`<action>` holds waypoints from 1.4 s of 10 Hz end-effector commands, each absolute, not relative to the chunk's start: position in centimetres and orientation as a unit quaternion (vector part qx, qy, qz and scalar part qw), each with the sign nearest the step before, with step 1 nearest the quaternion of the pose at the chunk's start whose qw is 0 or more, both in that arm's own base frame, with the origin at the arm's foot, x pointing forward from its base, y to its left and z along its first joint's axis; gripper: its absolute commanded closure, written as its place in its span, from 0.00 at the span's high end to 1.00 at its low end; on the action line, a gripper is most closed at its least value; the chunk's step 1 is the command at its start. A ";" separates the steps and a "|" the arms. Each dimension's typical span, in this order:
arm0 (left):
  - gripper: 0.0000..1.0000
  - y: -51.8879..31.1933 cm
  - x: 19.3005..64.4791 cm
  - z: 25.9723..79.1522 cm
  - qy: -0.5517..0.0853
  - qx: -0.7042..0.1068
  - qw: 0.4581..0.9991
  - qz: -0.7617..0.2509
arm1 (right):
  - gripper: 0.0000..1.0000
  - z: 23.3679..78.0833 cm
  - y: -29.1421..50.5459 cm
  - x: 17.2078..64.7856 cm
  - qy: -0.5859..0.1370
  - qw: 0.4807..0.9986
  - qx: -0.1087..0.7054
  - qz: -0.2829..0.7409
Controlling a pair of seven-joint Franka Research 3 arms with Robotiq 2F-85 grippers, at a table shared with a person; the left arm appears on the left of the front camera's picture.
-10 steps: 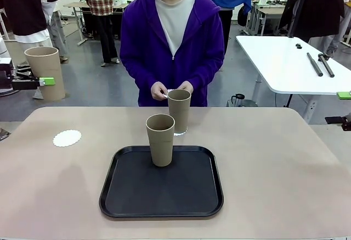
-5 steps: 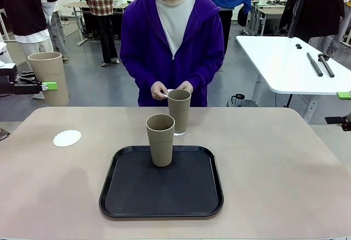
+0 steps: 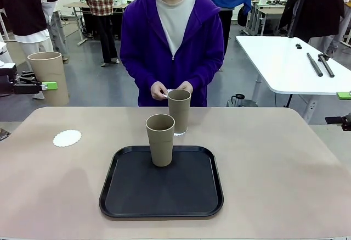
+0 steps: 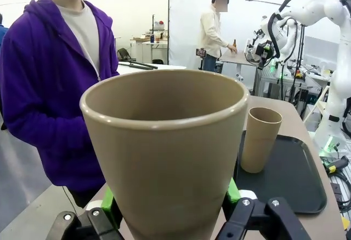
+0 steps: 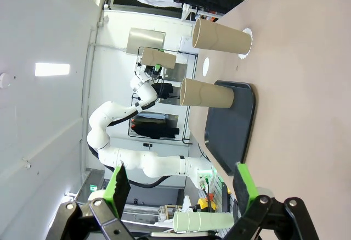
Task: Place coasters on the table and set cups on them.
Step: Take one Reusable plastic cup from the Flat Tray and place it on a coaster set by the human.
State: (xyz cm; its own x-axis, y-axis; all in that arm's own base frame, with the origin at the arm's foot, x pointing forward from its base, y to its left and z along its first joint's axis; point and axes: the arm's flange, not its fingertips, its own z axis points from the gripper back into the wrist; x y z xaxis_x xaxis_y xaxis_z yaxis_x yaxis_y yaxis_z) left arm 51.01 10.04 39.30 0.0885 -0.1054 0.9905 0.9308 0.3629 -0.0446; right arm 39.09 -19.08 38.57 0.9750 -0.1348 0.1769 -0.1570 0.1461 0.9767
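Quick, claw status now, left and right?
Left claw: closed, holding a cup.
Right claw: open, holding nothing.

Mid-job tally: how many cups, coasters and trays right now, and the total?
Black rounded rectangular tray: 1
Thin white scalloped paper coasters: 2, one bare, one under a cup
Tall tapered beige-tan cups: 3, one in the left pincer, one on the tray, one on a coaster
White scrap held by the person: unclear, uncounted
Total: 6
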 end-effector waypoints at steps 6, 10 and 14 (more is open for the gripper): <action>0.85 16.0 51.6 32.3 -0.546 -0.448 0.590 -0.391 | 1.00 38.6 -19.1 39.2 -0.111 0.748 0.654 0.009; 0.85 13.5 50.7 29.1 -0.542 -0.428 0.564 -0.452 | 1.00 38.6 -19.1 39.2 -0.111 0.748 0.654 0.009; 0.85 12.8 52.0 26.7 -0.535 -0.415 0.580 -0.453 | 1.00 38.6 -19.1 39.2 -0.111 0.748 0.654 0.009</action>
